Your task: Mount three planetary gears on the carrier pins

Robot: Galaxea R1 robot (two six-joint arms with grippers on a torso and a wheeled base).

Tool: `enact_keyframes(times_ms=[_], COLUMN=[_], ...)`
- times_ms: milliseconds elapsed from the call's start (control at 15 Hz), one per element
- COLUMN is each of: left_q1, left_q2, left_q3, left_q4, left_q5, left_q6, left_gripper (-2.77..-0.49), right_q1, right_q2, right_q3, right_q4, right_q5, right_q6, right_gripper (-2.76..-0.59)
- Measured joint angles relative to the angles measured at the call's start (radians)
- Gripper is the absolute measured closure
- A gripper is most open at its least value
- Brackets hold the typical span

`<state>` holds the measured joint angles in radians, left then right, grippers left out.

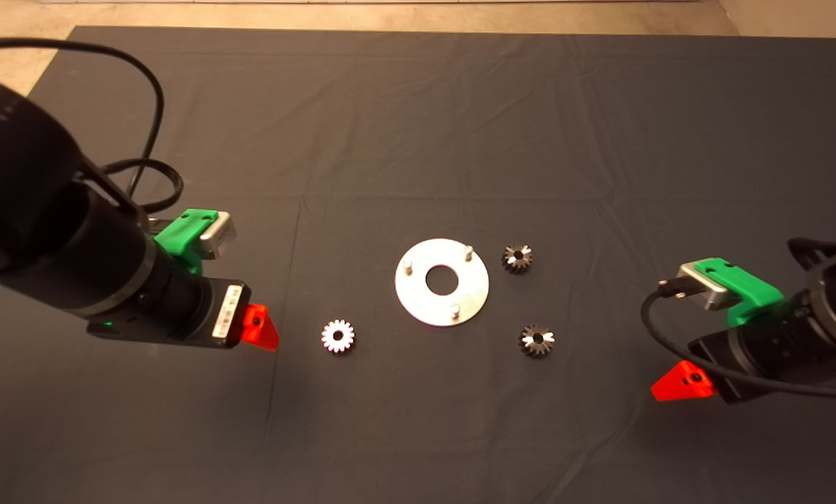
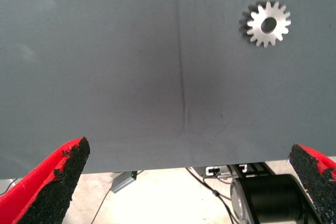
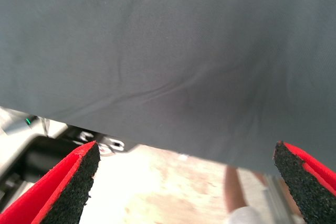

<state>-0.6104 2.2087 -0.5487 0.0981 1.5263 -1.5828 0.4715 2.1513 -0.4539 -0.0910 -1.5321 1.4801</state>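
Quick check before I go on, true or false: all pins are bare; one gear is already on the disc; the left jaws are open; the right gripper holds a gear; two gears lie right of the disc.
1. All three carrier pins are bare: true.
2. One planetary gear is on the disc: false, all three lie on the mat.
3. The left gripper has open jaws: true.
4. The right gripper holds a gear: false, it is open and empty.
5. Two planetary gears lie right of the disc: true.
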Motion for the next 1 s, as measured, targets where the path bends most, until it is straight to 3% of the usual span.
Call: enact_keyframes(times_ms=[67,133,400,467,667,867,1000], left_q1=[0.015,0.024,0.036,0.042,0.066,0.147,0.176], left_q2=[0.015,0.036,0.224,0.254,0.291,0.318,0.324], left_q3=[-0.01,-0.028,-0.118,-0.138,-0.178,-0.204,-0.205], left_q4=[0.002,0.005,0.026,0.031,0.047,0.07,0.093], left_q5=[0.0,0.0,-0.002,-0.009,-0.003,-0.001,-0.001], left_q6=[0.003,0.003,0.001,-0.001,-0.013,-0.025,-0.037], left_gripper=[-2.76,-2.76,-2.76,-2.76,-2.76,-2.76,-2.76], right_q1=[-0.026,-0.041,-0.065,-0.07,-0.075,-0.076,-0.076], right_q2=[0.008,0.023,0.074,0.074,0.098,0.141,0.149], right_q3=[-0.024,-0.038,-0.075,-0.084,-0.104,-0.114,-0.123], right_q4=[-0.012,-0.02,-0.057,-0.064,-0.071,-0.075,-0.076], right_q5=[-0.002,-0.002,0.005,0.001,-0.005,0.005,-0.001], right_q6=[-0.061,-0.095,-0.119,-0.12,-0.122,-0.122,-0.117], right_gripper=[-2.47,-2.47,-2.47,-2.47,-2.47,-2.47,-2.47])
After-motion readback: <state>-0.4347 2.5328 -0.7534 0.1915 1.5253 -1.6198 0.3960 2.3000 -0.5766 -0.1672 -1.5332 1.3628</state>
